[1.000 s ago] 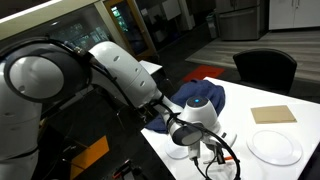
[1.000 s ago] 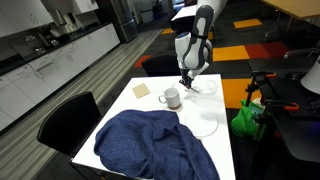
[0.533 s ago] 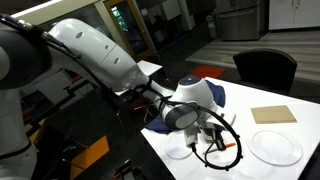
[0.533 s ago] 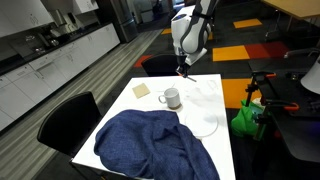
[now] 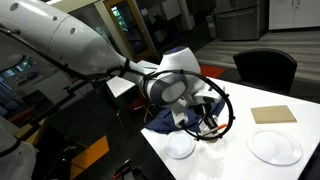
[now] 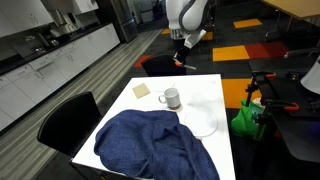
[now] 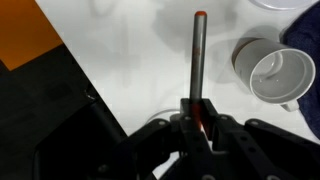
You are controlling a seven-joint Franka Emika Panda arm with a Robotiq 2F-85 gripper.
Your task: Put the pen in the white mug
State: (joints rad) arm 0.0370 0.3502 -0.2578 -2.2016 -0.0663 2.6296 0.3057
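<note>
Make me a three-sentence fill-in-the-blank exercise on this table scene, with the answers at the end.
1. In the wrist view, the white mug lies to the ____ of the pen.
2. The gripper is shut on the pen, and the white mug is ____ inside.
3. The crumpled cloth on the table is ____ in colour.
Missing words: right; empty; blue.

The counter looks smooth, matt white. The mug is glossy white ceramic. The pen has a smooth, faintly shiny shaft. The end effector is matt black. The cloth is soft, rumpled blue fabric, the plate glossy
</note>
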